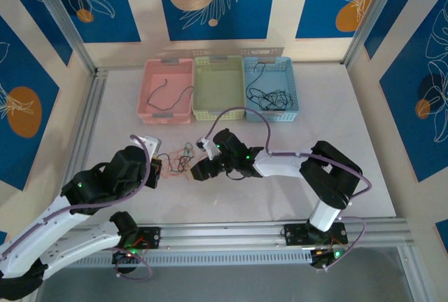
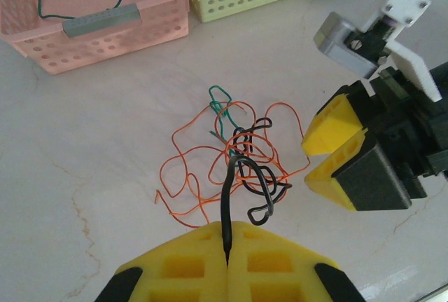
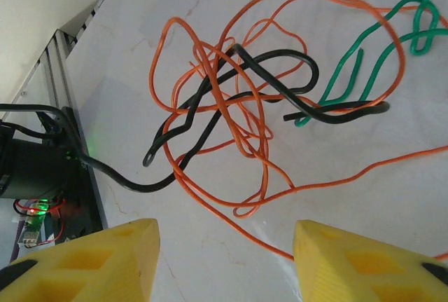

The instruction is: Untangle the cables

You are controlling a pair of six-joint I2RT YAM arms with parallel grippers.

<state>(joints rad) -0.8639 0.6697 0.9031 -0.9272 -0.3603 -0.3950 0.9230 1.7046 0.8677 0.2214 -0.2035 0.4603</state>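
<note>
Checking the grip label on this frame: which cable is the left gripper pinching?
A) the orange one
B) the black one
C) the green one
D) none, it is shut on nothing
B: in the left wrist view the black cable rises from the tangle and ends pinched in the shut left gripper.

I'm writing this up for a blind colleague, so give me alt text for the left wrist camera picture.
The left gripper, jaws shut, pinches a black cable that runs up into a tangle of orange, black and green cables on a pale table. The right gripper sits just right of the tangle, and a pink basket stands behind.
</note>
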